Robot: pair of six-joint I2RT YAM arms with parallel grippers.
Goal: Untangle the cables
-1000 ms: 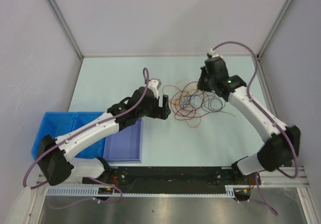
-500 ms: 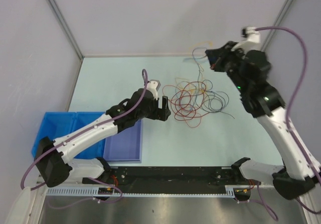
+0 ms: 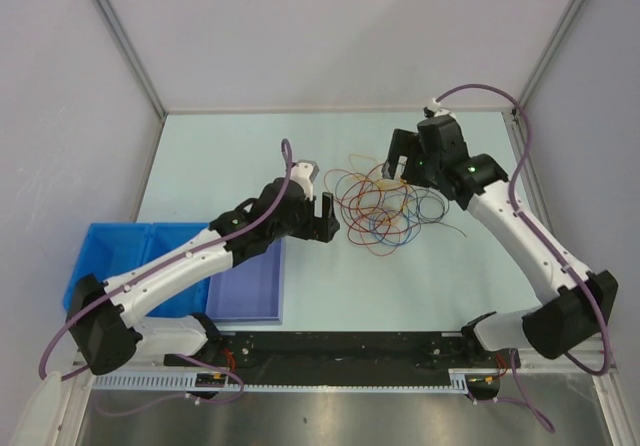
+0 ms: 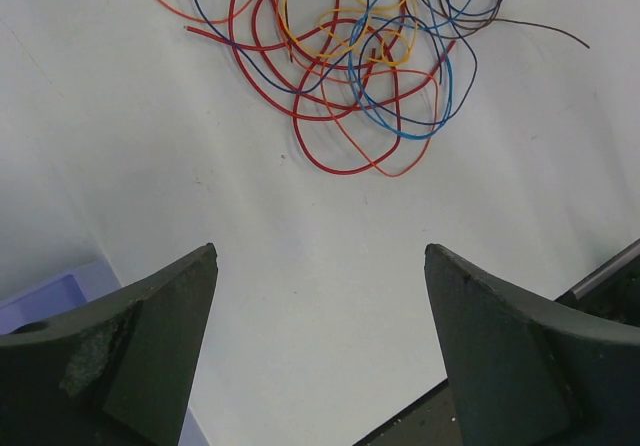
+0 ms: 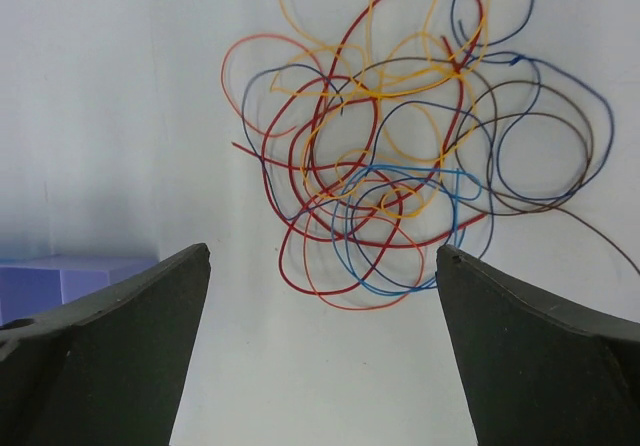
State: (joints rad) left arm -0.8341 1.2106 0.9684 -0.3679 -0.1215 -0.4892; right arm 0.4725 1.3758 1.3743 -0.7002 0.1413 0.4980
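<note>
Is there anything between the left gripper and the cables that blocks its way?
Nothing visible does. Only bare table lies between the open left gripper and the cables.

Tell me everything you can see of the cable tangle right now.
The cables are thin, flexible wires in red, orange, yellow, blue and dark purple, looped over one another in one loose tangle lying flat on the pale table. One dark end trails out to the right. Nothing grips it: the open left gripper sits just left of it, the open right gripper above its far edge.
</note>
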